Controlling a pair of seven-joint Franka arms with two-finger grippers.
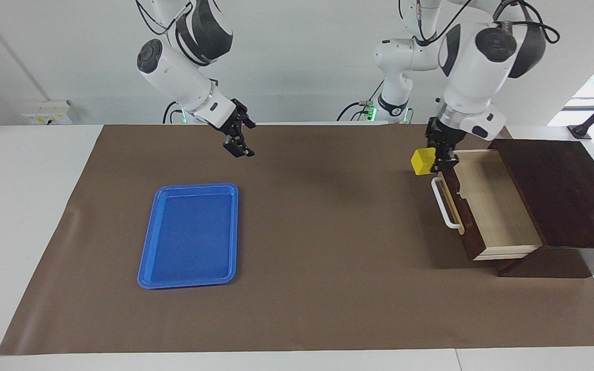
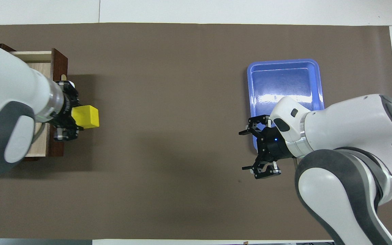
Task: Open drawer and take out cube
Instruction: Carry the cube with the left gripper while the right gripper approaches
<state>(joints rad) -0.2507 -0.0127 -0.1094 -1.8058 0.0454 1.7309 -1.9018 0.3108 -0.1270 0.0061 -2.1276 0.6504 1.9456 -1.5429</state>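
**Fingers clamped on the cube, lifted clear of the drawer**

The fingers (image 1: 442, 154) of my left gripper (image 1: 435, 161) are closed on the cube (image 1: 423, 161), pinching it from two sides, so the yellow block sticks out past the fingertips. I see the cube up in the air, out of the drawer (image 1: 490, 206), over the drawer's front panel and the brown mat just in front of it. From overhead the cube (image 2: 86, 116) shows over the mat beside the white handle (image 1: 444, 205), with the left gripper (image 2: 69, 115) covering part of the front.

The drawer itself stands pulled out from its dark cabinet (image 1: 560, 190) at the left arm's end of the table, its pale wood floor bare. The handle faces the middle of the table.

Moving outward, the brown mat (image 1: 328, 232) covers most of the table (image 1: 23, 206). My right gripper (image 1: 239, 146) hangs in the air over the mat, near the robots' edge of it, with its fingers spread wide and nothing between them. Overhead, the right gripper (image 2: 263, 149) sits over the mat beside the tray's near corner.

The blue tray (image 1: 190, 235) lies flat on the mat toward the right arm's end, well apart from the drawer, with nothing in it.
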